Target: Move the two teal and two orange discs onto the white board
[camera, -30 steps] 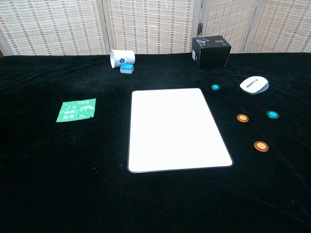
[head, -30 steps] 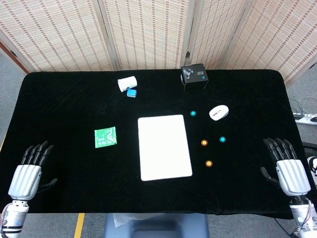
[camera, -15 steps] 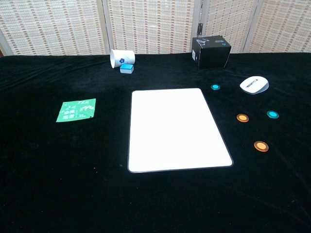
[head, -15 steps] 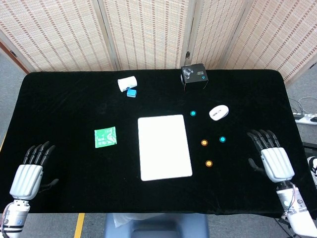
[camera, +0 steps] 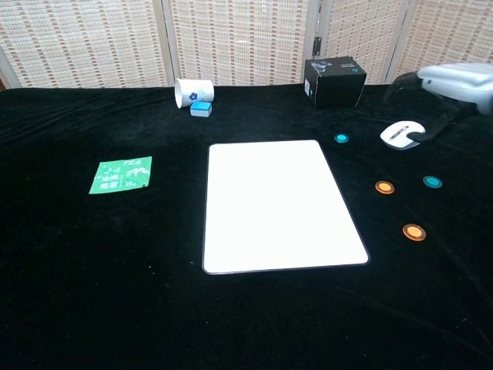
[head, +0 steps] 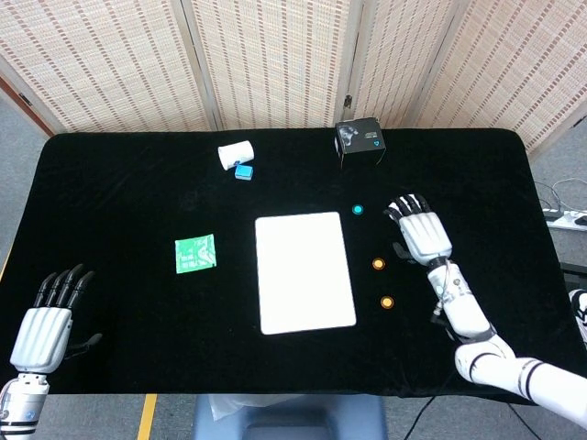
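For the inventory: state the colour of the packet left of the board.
Green with white print; the packet shows best in the chest view.

green packet [camera: 121, 175]: "TEA" | black box [camera: 333, 81]: print too small to read

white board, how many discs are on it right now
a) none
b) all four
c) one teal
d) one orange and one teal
a, the white board is bare; both teal discs and both orange discs lie on the black cloth to its right.
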